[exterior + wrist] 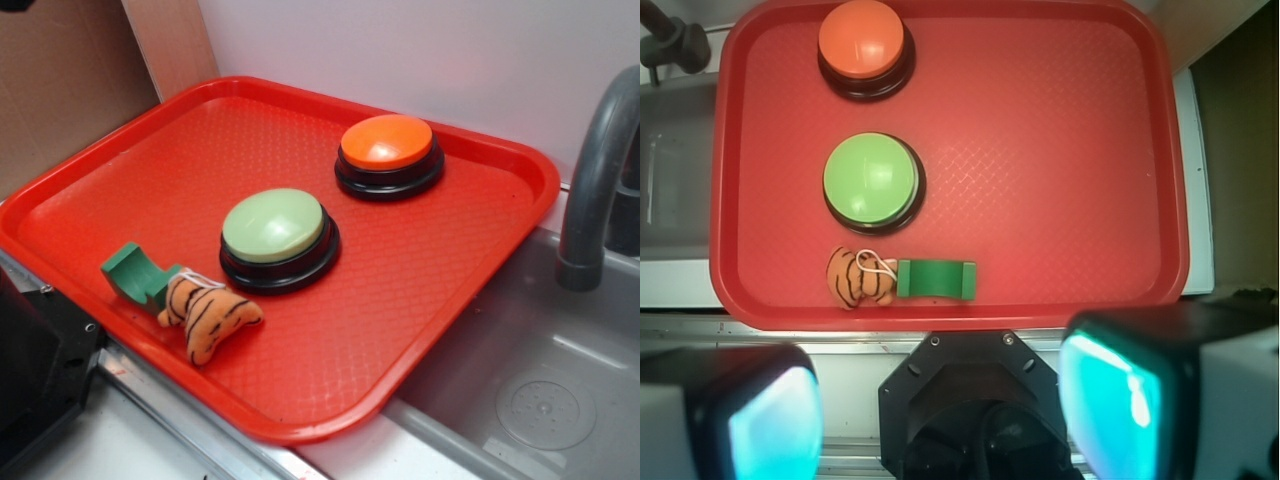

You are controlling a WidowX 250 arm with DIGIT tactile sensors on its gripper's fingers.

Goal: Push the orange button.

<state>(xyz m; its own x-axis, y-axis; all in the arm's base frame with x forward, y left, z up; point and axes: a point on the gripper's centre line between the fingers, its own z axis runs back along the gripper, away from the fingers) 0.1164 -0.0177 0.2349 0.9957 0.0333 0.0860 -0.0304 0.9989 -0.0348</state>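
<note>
Clearly the orange button (387, 141) is stiff, smooth plastic — a dome on a glossy black base, likely light enough to skid if nudged sideways, so press straight down on its crown rather than grip it. It sits at the far end of the red tray (480, 265), beyond the green button (273, 224). Also in the tray: a striped toy tiger (205, 315) touching a green block (133, 272). The gripper (940, 415) hangs wide open, empty — well short of the tray.
</note>
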